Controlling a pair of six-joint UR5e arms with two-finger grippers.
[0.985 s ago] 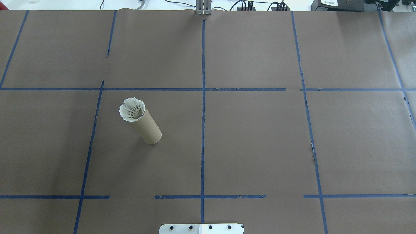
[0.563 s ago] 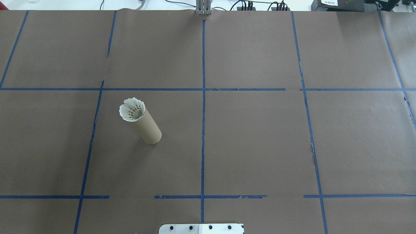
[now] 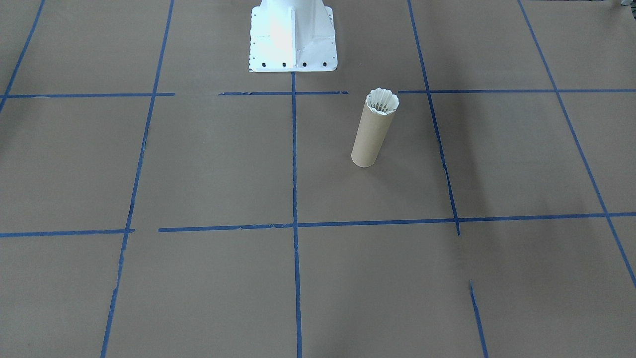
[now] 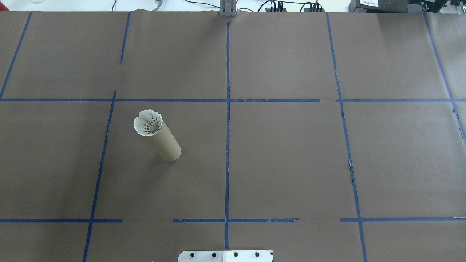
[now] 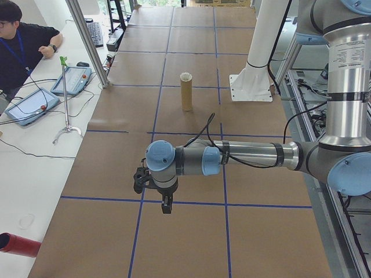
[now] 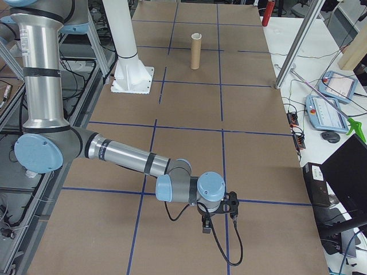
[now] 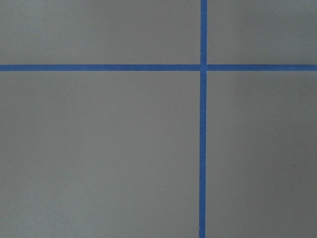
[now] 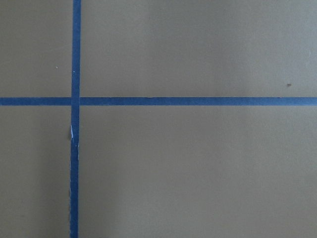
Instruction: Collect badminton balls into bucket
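The bucket [image 4: 168, 145] is a brown cardboard tube standing upright on the brown paper, left of the centre line. A white feather badminton ball [image 4: 147, 122] sits in its mouth, skirt flared above the rim; its cork tip is hidden inside. The front-facing view shows the same bucket [image 3: 367, 139] and badminton ball [image 3: 382, 101]. No gripper shows in the overhead or front-facing views. My left gripper [image 5: 166, 207] hangs over the table end nearer the bucket [image 5: 186, 95]; my right gripper [image 6: 206, 228] hangs over the opposite end. Whether either is open or shut, I cannot tell.
The white pedestal base [image 3: 293, 44] with bolt holes stands at the robot's side of the table. Blue tape lines [image 4: 227, 145] grid the paper. A person [image 5: 23, 49], two tablets [image 5: 29, 107] and a red cylinder [image 5: 17, 244] are along the table's side opposite the pedestal.
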